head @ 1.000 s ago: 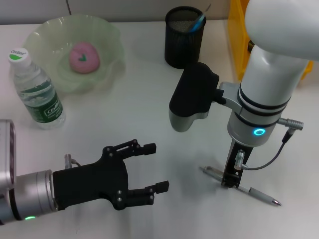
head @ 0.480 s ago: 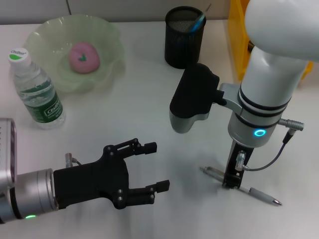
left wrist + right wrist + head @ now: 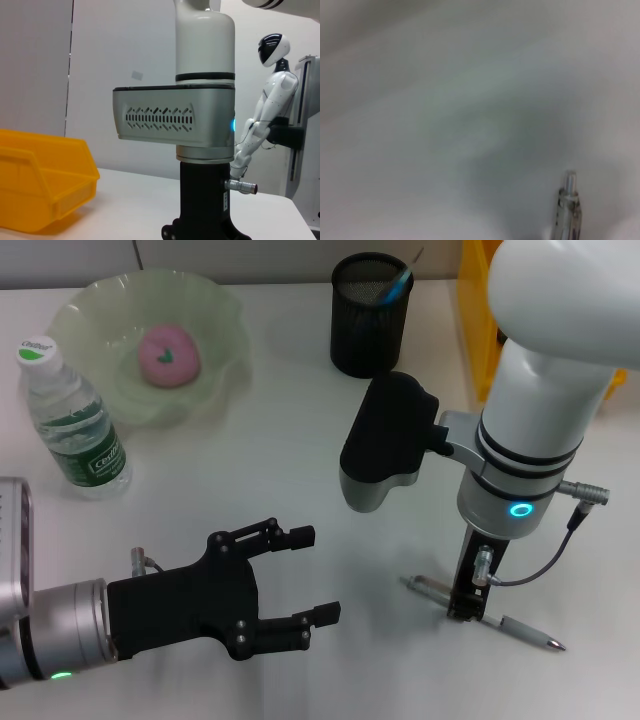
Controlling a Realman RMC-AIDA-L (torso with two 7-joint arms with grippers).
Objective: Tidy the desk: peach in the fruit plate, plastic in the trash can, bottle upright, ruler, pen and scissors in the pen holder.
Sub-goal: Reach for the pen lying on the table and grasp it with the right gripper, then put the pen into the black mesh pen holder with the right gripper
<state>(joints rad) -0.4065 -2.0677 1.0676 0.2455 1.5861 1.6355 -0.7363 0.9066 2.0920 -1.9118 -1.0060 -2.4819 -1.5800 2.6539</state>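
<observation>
"White surface [image 3: 280, 460]; where's the pen [image 3: 505, 623]?"
"Lying near the black pen holder [image 3: 368, 315]. The right gripper [image 3: 463, 606] stands on it; I can't tell its jaws. The left gripper [image 3: 300, 575] waits, jaws spread."
"Next?"
"Pinch, lift, drop it in."

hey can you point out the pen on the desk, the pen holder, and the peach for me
pen [image 3: 523, 631], head view, on the silver barrel past the right claw.
pen holder [image 3: 368, 335], head view, on its black mesh wall.
peach [image 3: 168, 355], head view, on the pink fruit's middle, in the green plate.
</observation>
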